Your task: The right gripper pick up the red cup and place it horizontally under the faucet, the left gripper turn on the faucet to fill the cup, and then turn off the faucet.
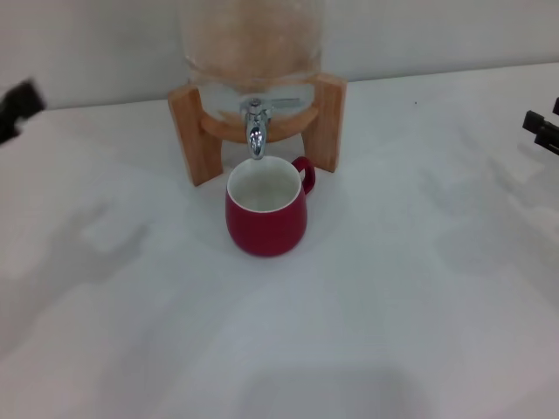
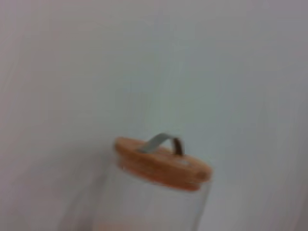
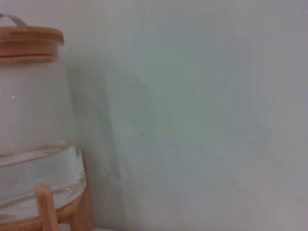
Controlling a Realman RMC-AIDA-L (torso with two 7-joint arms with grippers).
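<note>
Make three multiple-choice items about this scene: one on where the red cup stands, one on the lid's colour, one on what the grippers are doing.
1. The red cup stands:
A. under the faucet
B. at the table's left edge
C. on the lid

2. The dispenser's lid is:
A. black
B. wooden brown
C. blue

3. The left gripper and right gripper:
A. both grip the cup
B. one turns the faucet
C. both sit at the edges, touching nothing

Answers: A, the spout is above the cup's mouth; B, light wood with a metal handle; C, both are far from the cup.

Red cup (image 1: 266,214) upright, white inside, handle toward stand, directly under chrome faucet (image 1: 255,125) spout
</note>
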